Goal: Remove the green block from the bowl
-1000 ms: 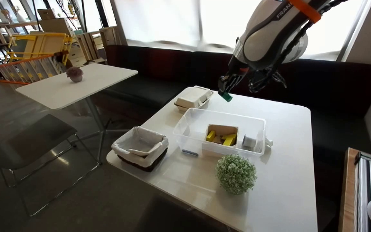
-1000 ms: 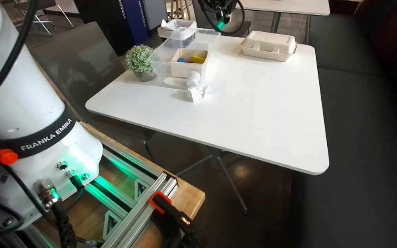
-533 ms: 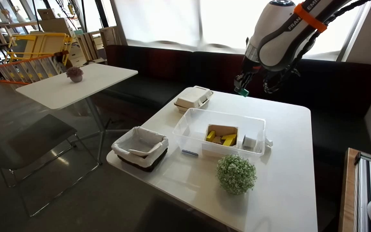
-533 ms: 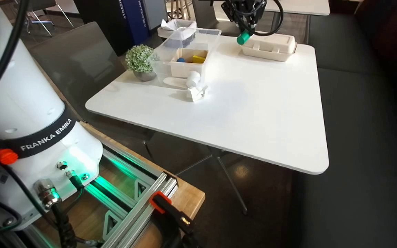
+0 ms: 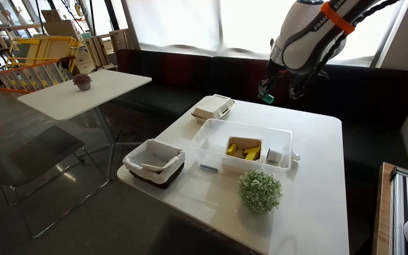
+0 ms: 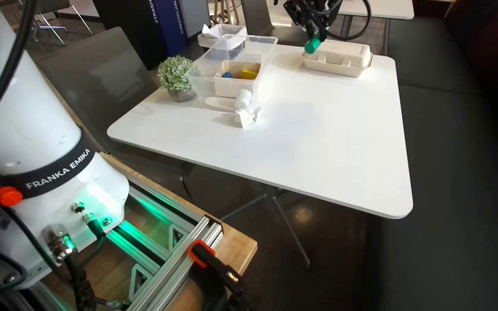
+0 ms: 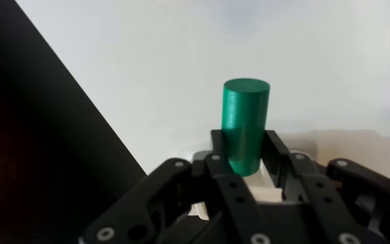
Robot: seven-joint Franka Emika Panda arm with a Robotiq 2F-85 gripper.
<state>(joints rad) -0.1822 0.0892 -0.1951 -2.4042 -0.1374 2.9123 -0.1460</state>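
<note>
Green block [image 7: 245, 112], clenched in the gripper [image 7: 244, 140] (outside the tub [image 5: 207, 154]), seems already removed, so setting it on the table [image 5: 313, 148] probably comes next.

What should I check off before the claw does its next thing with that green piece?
1. Claw closed on the green block: ok, pinched from both sides.
2. Block out of the clear tub: ok, held up outside it.
3. Block apart from the lidded carton: ok, a gap shows in an exterior view.
4. Block upright: not ok, tilted in both exterior views.
5. Grip firm enough: cannot tell.
</note>
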